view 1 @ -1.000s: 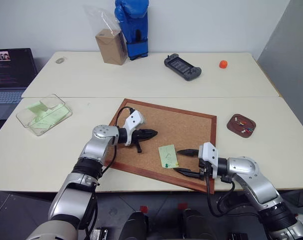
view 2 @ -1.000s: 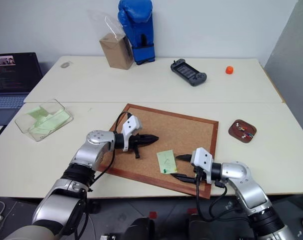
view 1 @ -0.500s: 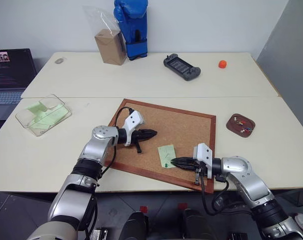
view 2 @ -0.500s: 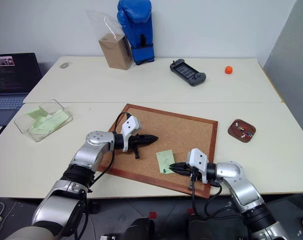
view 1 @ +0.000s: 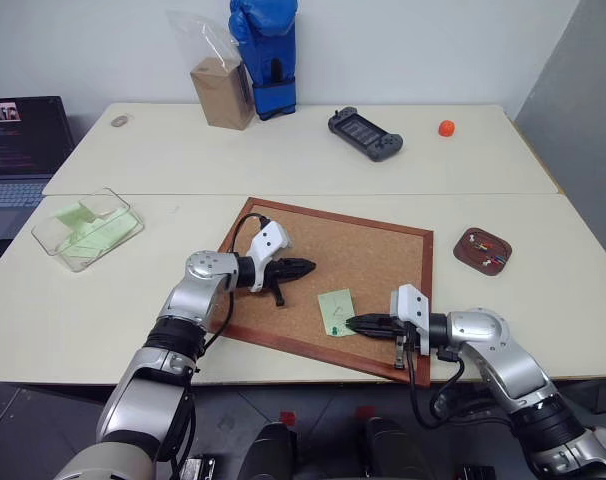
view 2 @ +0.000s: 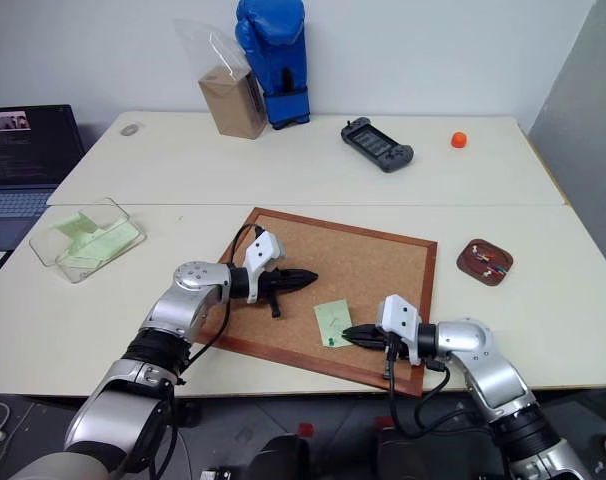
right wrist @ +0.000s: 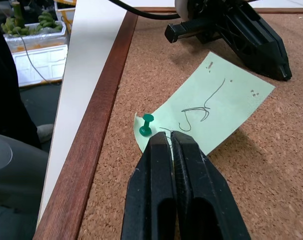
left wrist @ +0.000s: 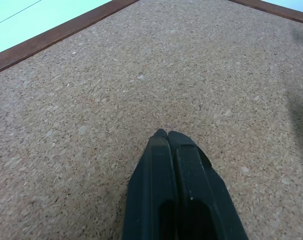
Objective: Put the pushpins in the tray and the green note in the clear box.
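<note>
Right hand (right wrist: pixel 172 137) has its two black fingers pressed tight together, with nothing between them. Its tips sit at the edge of the green note (right wrist: pixel 206 107), just beside a green pushpin (right wrist: pixel 146 124). That pin stands in one corner of the note and holds it to the cork board (view 1: pixel 373 255). The note lies flat near the front edge of the board, and it has thin scribbled lines on it.

Left hand (view 1: pixel 305 267) is closed tight too and holds nothing. It hovers low over the bare cork, a little way from the note, on the left part of the board. In the left wrist view its fingers (left wrist: pixel 176 190) point across plain brown cork toward the wooden frame.

The board lies on the table (view 1: pixel 543 310), tilted a bit, with a reddish wood frame around it. The tray (view 1: pixel 482 248) sits on the table to the right of the board, well apart from the right hand. It is a small dark brown dish, and a few more pushpins (view 1: pixel 486 253) lie inside it. The clear box (view 1: pixel 87 228) sits far off to the left on the table, and pale green paper slips already lie in it.
</note>
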Robot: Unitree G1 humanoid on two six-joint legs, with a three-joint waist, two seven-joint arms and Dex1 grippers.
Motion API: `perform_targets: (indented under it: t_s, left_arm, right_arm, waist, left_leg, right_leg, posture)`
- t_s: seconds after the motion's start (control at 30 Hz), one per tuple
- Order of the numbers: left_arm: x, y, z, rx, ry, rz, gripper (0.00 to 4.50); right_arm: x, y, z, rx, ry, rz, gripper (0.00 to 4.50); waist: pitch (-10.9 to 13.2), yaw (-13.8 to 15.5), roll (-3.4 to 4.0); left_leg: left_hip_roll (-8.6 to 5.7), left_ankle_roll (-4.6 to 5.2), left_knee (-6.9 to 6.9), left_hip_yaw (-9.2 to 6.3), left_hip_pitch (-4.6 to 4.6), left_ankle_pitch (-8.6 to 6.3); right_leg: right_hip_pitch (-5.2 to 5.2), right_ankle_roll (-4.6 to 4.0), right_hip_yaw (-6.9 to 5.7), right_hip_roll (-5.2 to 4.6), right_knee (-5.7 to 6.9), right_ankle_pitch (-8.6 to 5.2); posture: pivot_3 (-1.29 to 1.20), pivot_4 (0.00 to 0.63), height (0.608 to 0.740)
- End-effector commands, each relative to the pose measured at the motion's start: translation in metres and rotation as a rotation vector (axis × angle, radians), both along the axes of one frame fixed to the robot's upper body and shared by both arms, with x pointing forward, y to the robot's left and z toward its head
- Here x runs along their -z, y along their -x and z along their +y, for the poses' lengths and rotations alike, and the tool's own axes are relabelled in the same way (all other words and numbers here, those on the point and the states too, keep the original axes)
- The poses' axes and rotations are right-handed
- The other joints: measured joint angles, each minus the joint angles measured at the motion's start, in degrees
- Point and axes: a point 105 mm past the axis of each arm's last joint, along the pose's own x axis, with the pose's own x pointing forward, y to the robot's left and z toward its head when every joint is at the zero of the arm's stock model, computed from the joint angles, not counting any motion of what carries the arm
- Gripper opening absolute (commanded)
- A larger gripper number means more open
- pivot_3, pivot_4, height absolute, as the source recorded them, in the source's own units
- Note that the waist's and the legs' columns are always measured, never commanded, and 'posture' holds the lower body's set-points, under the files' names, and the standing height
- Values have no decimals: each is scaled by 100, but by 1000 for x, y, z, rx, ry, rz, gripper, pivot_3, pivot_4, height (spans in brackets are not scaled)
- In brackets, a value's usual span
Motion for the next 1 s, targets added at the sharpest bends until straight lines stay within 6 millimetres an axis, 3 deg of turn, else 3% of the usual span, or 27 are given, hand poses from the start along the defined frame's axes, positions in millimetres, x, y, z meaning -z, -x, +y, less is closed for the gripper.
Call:
perform_targets:
  t_s: [0.03,0.27,0.37,0.47,0.53,0.7,0.83,1.0]
  left_arm:
    - [19,4,7,-15,-53,62,0]
    - [20,5,4,-8,-52,65,0]
    - [20,5,3,-6,-51,63,0]
    - [20,5,3,-6,-51,62,0]
    - [21,6,4,-6,-52,67,0]
    - [23,6,5,-6,-53,72,0]
    - [22,5,3,-3,-55,71,0]
    - [21,2,3,-8,-54,63,0]
  right_arm:
    - [-44,-6,-6,54,-123,-69,69]
    - [-61,0,-4,72,-164,-69,69]
    - [-71,-8,-12,141,-200,-67,69]
    - [-80,-32,-38,323,-232,-72,69]
    - [-90,-64,-78,578,-269,-98,69]
    - [-94,-102,-149,993,-258,-133,69]
    - [-87,-114,-183,1170,-227,-126,69]
    - [-75,-119,-195,1241,-236,-38,69]
  waist:
    - [0,1,0]
    - [-1,1,-1]
    - [-1,1,-1]
    - [-1,2,-1]
    - [-1,3,-1]
    - [-2,5,1]
    - [-2,0,2]
    - [-4,-6,5]
  left_leg:
    - [0,0,0,0,0,0]
    - [1,0,-1,-7,3,0]
    - [1,0,0,-8,2,0]
    - [1,0,0,-8,2,0]
    - [1,0,0,-8,2,0]
    - [2,0,-5,0,2,0]
    - [0,0,-6,5,1,0]
    - [-1,1,-4,17,3,1]
  right_leg:
    - [-1,0,-1,0,0,0]
    - [2,0,-2,1,1,0]
    - [2,0,-2,1,1,0]
    - [2,0,-1,0,1,0]
    - [2,0,0,0,1,0]
    - [1,-1,0,-2,1,1]
    - [-2,-2,2,-1,2,0]
    - [-1,-2,10,-2,5,1]
  posture:
    - [0,150,740]
    - [0,150,740]
    - [0,150,740]
    - [0,150,740]
    - [0,150,740]
    - [0,150,740]
    - [0,150,740]
    - [0,150,740]
